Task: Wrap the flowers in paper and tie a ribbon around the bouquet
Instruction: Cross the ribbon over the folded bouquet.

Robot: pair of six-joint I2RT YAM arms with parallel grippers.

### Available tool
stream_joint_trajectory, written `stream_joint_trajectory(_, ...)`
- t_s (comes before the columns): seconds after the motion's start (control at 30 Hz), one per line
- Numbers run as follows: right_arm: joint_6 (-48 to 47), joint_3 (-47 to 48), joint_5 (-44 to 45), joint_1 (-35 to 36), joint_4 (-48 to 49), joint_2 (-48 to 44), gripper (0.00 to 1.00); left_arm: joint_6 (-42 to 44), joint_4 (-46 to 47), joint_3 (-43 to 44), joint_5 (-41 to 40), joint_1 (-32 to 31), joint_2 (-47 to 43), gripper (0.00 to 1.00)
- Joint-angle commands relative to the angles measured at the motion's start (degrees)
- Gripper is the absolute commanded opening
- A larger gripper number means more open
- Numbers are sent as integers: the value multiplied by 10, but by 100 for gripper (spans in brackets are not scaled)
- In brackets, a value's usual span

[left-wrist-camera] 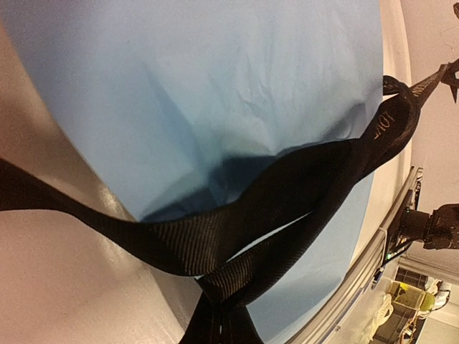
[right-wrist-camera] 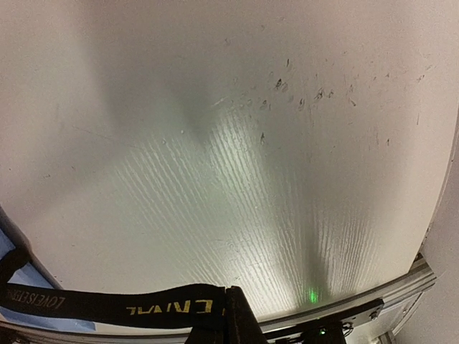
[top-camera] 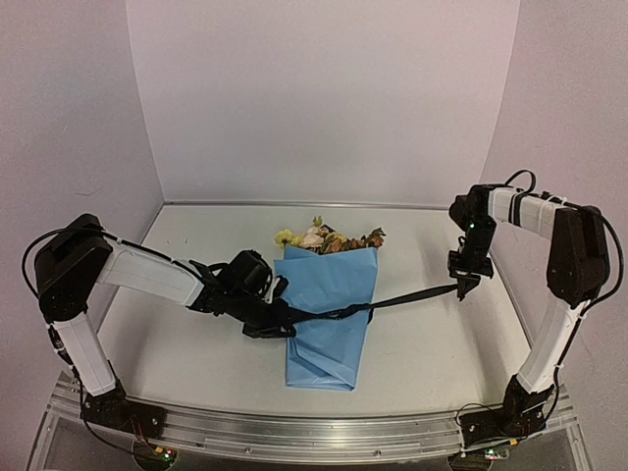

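The bouquet (top-camera: 329,294) lies on the white table, its light-blue paper (left-wrist-camera: 201,93) folded round the stems. The flowers (top-camera: 329,238), yellow, pink and orange, show above the far rim. A black ribbon (top-camera: 412,297) stretches taut across the paper's middle. My left gripper (top-camera: 278,322) is shut on one end at the paper's left edge, where two strands of ribbon cross (left-wrist-camera: 215,276). My right gripper (top-camera: 461,287) is shut on the other end, raised to the right of the bouquet. The gold-lettered ribbon (right-wrist-camera: 143,307) leaves its fingers (right-wrist-camera: 240,319) towards the left.
An aluminium rail (top-camera: 314,432) runs along the near table edge by the arm bases. Pale walls close the table on the left, back and right, and the right arm (top-camera: 574,245) stands close to the right wall.
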Motion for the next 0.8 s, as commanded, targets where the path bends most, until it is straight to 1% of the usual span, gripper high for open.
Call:
stream_joint_trajectory(0.0,17,-19,-15,27,-12,-21,0,-7,-21,-9,-22,14,-29,0)
stream_joint_trajectory(0.07,13,-23,2,36,-12,-29,0,-15,-20,-19,-19,23,-35,0)
stream_joint_trajectory(0.2,2,-21,55,28,-16,-54,0,-21,-23,-29,-15,28,-34,0)
stream_joint_trajectory(0.3,-4,13,58,11,-35,-56,0,-27,-27,-36,-16,31,-36,0)
stream_joint_trajectory(0.47,-12,64,58,5,-60,-43,0,-33,-34,-37,-24,33,-43,0)
stream_joint_trajectory(0.53,-11,73,46,5,-67,-33,0,-34,-34,-39,-23,33,-45,0)
stream_joint_trajectory(0.67,-8,43,33,9,-68,-29,0,-31,-26,-43,-14,33,-46,1)
stream_joint_trajectory(0.7,-8,31,30,12,-66,-29,0,-29,-25,-42,-12,33,-46,2)
stream_joint_trajectory(0.77,-10,4,24,24,-56,-31,0,-25,-19,-43,-6,33,-49,7)
